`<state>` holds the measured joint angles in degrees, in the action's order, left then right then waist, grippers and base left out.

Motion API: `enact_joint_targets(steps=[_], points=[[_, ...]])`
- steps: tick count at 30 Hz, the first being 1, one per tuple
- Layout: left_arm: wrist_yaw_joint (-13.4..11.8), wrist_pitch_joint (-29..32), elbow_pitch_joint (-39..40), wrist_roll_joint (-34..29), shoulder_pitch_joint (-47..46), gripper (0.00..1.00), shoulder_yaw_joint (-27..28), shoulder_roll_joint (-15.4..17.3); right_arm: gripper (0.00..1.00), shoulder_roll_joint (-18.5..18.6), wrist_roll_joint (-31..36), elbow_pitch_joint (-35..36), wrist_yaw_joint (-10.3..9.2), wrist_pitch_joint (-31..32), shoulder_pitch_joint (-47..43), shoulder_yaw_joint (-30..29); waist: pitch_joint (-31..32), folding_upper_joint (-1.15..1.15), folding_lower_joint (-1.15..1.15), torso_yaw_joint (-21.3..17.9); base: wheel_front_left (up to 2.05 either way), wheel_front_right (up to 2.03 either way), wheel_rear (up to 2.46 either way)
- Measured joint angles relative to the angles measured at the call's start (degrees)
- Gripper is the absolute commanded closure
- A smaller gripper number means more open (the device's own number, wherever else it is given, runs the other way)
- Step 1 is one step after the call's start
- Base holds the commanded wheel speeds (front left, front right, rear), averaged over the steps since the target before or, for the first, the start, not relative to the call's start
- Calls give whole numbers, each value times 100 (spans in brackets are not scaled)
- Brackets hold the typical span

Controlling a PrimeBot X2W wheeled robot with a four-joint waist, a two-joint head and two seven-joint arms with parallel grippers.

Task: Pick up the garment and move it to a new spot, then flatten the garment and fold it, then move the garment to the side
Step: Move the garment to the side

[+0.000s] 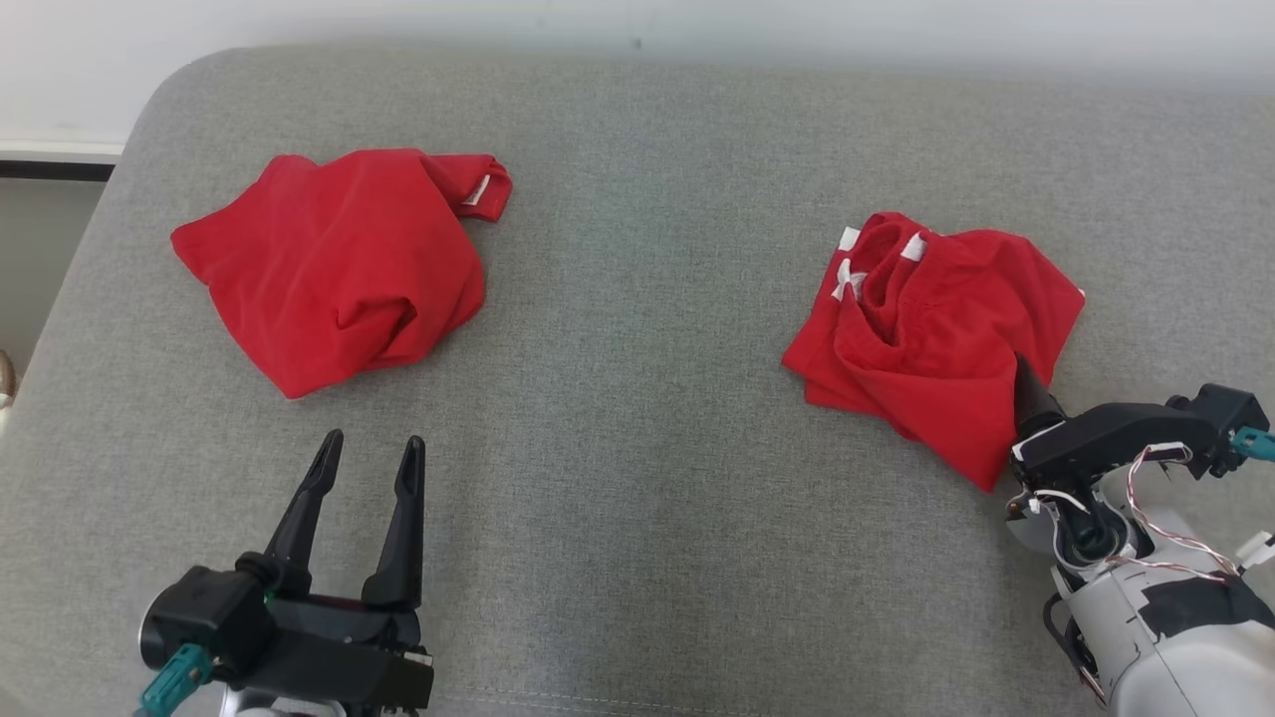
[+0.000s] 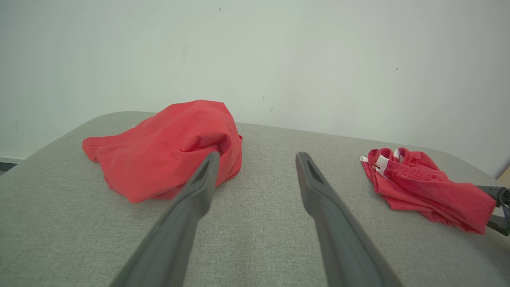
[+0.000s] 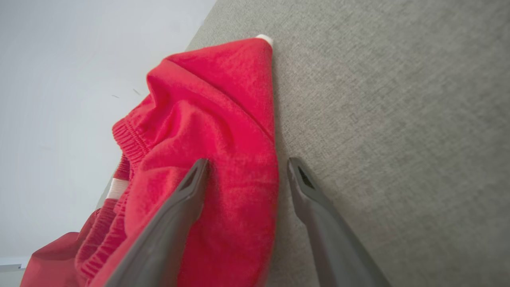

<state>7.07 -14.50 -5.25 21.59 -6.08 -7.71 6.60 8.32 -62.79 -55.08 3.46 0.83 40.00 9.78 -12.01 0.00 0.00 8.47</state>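
Head view, with both wrist views. At your lower left, the left hand [image 1: 374,440] rests low over the grey woven-fabric cushion [image 1: 637,448]. Its two long dark fingers point away from the robot and stand apart, with nothing between them. In the left wrist view this left hand [image 2: 258,155] frames bare cushion [image 2: 259,239], and the tip of one finger overlaps the edge of the nearer garment in the picture.

At your lower right, the right arm reaches in from the cushion's edge, its pale forearm and loose wiring showing. The right hand [image 1: 1026,383] meets the near corner of the crumpled red cloth garment with a gathered waistband and white trim [image 1: 936,329]. In the right wrist view the right hand [image 3: 248,161] is spread and straddles that garment's edge [image 3: 207,119]. One finger lies over the red cloth and the other over bare cushion [image 3: 398,119]. You cannot tell whether either finger presses on the cloth.

Count two hands, both apart, and two red garments. The trimmed garment [image 2: 422,187] lies on the cushion's right half. The second, a rounded red cloth heap with a small white tag [image 1: 339,269], lies on the left half [image 2: 167,151], beyond the left hand and well apart from the first. A pale wall [image 2: 255,59] stands behind the cushion.
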Motion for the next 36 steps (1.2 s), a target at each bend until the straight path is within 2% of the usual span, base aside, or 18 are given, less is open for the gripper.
enact_joint_targets(steps=[3, 4, 5, 6, 7, 17, 22, 36], points=[[0, 0, -16, 0, -65, 0, 0, 0, 0, -7, -2, -88, -16, 68, 89, 3, -7, 0, 0, 22, 0, 0, 0], [0, 0, -16, 0, -71, 0, 1, 0, 7, -11, -7, -109, -14, 94, 115, 5, -7, 0, 0, 28, 0, 0, 0], [0, 0, -23, 1, -71, 0, 0, -1, 34, -16, -13, -136, -10, 113, 149, 4, -7, 0, 0, 34, 0, 0, 0], [1, 0, -26, 1, -71, 0, 0, -1, 72, -24, -24, -153, -8, 119, 181, 5, -7, 0, 0, 38, 0, 0, 0], [0, 0, -31, 1, -71, 0, 0, -1, 100, -36, -25, -174, 2, 134, 205, 5, -7, 0, 0, 42, 0, 0, 0], [1, 0, -58, 2, -57, 0, 45, -2, 100, -54, 41, -263, 111, 153, 305, 154, 32, 0, 0, 10, 0, 0, 0], [2, 0, -3, 2, -31, 0, 112, 12, 100, 81, 196, -241, 162, 166, 470, 308, 32, 0, 0, -93, 0, 0, 0], [7, 0, 230, 9, 47, 0, 88, 79, 100, 1061, 968, -146, 236, 500, 1037, 879, -330, 0, 0, -405, 0, 0, 0]])
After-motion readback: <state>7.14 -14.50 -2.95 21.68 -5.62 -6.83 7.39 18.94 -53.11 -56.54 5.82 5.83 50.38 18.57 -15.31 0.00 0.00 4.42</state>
